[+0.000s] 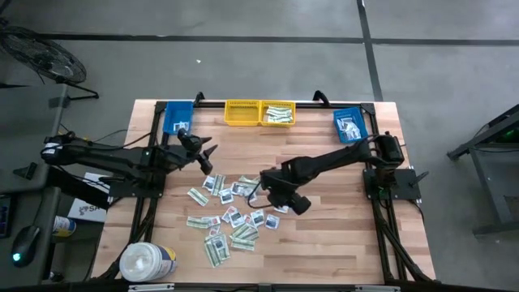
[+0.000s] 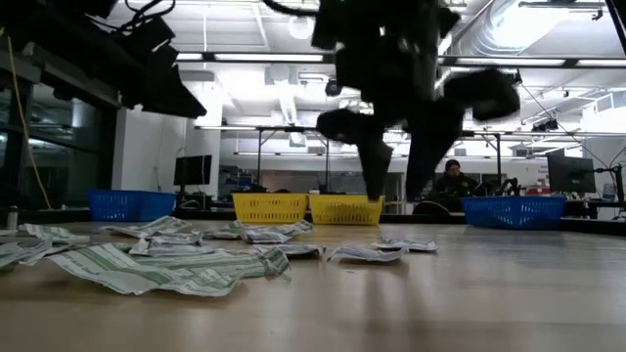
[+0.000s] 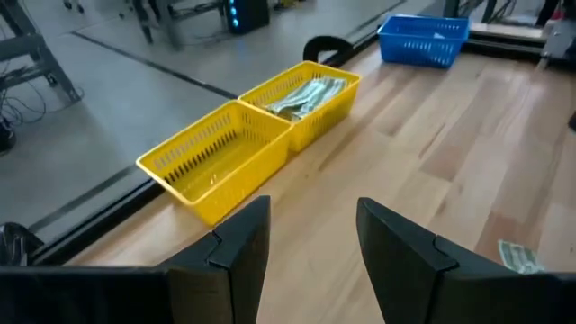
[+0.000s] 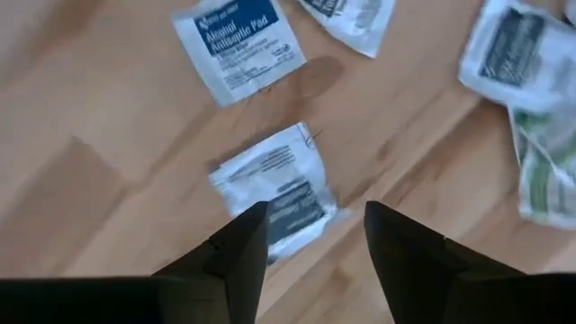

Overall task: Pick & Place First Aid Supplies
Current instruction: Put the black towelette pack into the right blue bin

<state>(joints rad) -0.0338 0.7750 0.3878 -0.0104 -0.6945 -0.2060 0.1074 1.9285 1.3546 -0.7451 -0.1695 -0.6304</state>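
Note:
The first aid supplies (image 1: 231,215) lie scattered flat on the middle of the wooden table: long green-white strips and small white square packets. My right gripper (image 1: 280,197) hangs open over the right edge of the pile and points steeply down. In the right wrist view a white packet with a dark blue mark (image 4: 274,193) lies on the wood just ahead of the right gripper's (image 4: 310,238) fingertips, untouched. In the low view its fingers (image 2: 377,176) end a little above the table. My left gripper (image 1: 204,154) is open and empty, raised at the left and facing the yellow bins (image 3: 243,148).
Two yellow bins (image 1: 259,113) stand at the far edge, the right one holding green-white strips (image 3: 306,93). A blue bin stands at each far corner (image 1: 178,116) (image 1: 350,124). A big white round tub (image 1: 146,261) sits at the near left corner.

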